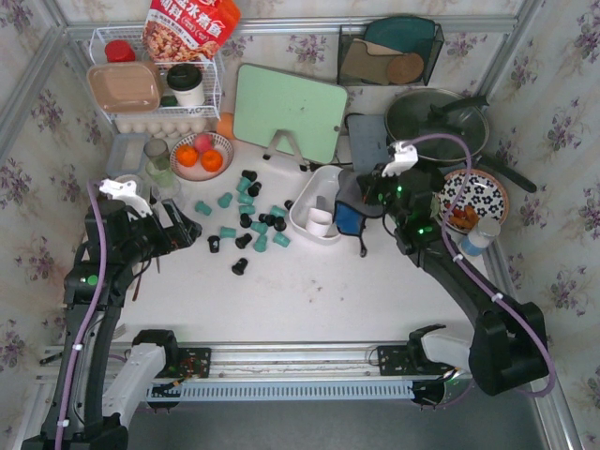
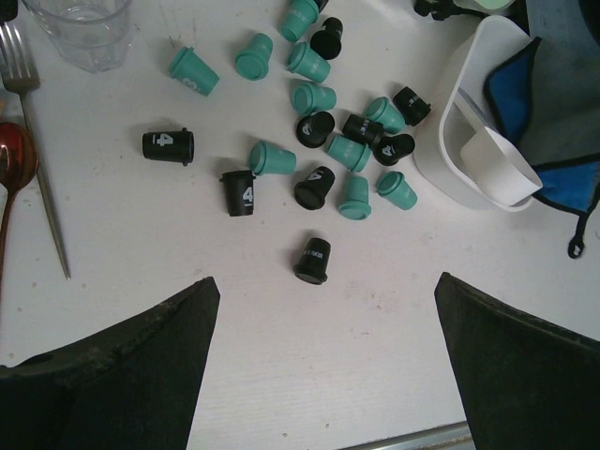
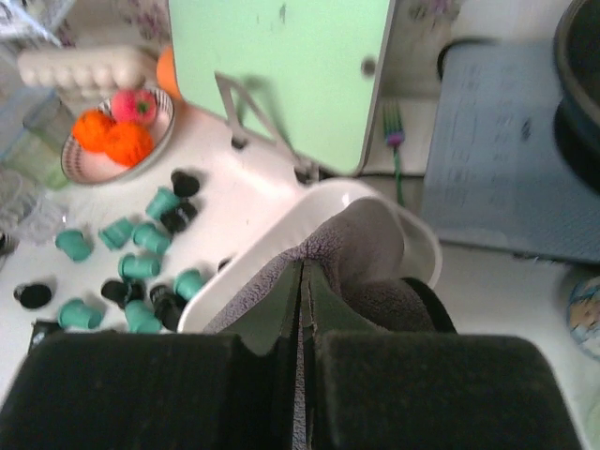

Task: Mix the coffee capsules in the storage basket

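Twenty or so coffee capsules (image 2: pixel 315 187), teal and black, lie loose on the desk just left of the storage basket (image 2: pixel 448 145), and none can be seen inside it (so the mixing proper has not begun). What sits in the basket instead is a white scoop (image 2: pixel 497 169) and a grey cloth (image 3: pixel 361 248) with a blue edge, draped over its right rim. The right jaws are closed with their tips sunk in that cloth, apparently pinching a fold. The left jaws stand wide open above the near-left desk, holding nothing. The step in hand looks like clearing the cloth: lift it straight up until it hangs free of the rim, then carry it right, away from the capsules. Otherwise the basket may drag or tip and spill the scoop.
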{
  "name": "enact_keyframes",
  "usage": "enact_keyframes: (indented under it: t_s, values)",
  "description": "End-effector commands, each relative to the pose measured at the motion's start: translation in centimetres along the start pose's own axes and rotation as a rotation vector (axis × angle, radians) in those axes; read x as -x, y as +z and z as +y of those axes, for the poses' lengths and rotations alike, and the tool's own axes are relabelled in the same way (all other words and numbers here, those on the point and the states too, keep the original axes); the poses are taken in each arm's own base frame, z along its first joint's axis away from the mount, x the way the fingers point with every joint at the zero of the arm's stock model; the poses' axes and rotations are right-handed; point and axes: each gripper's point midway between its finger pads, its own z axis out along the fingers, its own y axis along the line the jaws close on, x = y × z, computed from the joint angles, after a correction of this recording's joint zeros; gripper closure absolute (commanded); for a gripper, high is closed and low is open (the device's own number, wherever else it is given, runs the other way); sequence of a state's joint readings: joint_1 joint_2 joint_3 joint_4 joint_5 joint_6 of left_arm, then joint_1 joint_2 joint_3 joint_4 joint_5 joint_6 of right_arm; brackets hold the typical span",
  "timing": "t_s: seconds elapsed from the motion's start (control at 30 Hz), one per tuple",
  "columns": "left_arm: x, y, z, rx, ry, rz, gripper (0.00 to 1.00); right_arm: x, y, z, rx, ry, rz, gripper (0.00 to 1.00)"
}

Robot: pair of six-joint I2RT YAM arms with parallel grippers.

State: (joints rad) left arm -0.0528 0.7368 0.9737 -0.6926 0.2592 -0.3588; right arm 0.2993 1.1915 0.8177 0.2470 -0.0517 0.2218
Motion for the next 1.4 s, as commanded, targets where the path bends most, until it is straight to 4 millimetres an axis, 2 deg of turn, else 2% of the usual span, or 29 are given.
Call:
enact_keyframes:
  t_s: [0.0, 0.2, 0.33, 0.43, 0.53, 0.57, 0.6, 0.67, 0.83, 1.13, 1.37]
  values:
    - [0.6, 0.1, 0.0, -0.001, 0.012, -0.023, 0.0, 5.7, -0.5, -0.2, -0.057, -0.085, -0.098, 1.0]
    - [0.7, -0.1, -0.2, -0.01, 0.013, -0.03, 0.0, 14.1, -3.4, 0.6, -0.104, -0.106, -0.286, 1.0]
    - [0.7, -0.1, -0.2, -0.01, 0.011, -0.035, 0.0, 18.7, -7.1, 0.5, -0.164, -0.12, -0.402, 1.0]
    - [0.5, 0.0, -0.3, -0.013, 0.007, -0.021, 0.0, 21.1, -10.6, -0.3, -0.238, -0.126, -0.481, 1.0]
    - [0.5, 0.0, -0.3, -0.012, 0.011, -0.021, 0.0, 21.8, -14.3, -1.8, -0.33, -0.093, -0.555, 1.0]
    - [0.4, 0.0, -0.4, -0.012, 0.016, -0.022, 0.0, 21.7, -15.4, -2.5, -0.368, -0.074, -0.576, 1.0]
    - [0.4, 0.0, -0.3, -0.009, 0.018, -0.022, 0.0, 21.8, -17.4, -3.2, -0.409, -0.042, -0.619, 1.0]
    - [0.3, 0.1, -0.3, -0.008, 0.023, -0.02, 0.0, 21.0, -19.4, -4.5, -0.471, 0.007, -0.656, 1.0]
    - [0.2, 0.0, -0.3, -0.003, 0.032, -0.02, 0.0, 18.1, -22.6, -6.6, -0.569, 0.074, -0.664, 1.0]
    - [0.1, -0.1, -0.3, 0.002, 0.051, -0.024, 0.0, 12.7, -24.3, -10.2, -0.77, 0.12, -0.541, 1.0]
    - [0.2, -0.4, -0.5, -0.005, 0.061, -0.038, 0.0, 9.8, -24.2, -11.4, -0.819, 0.157, -0.518, 1.0]
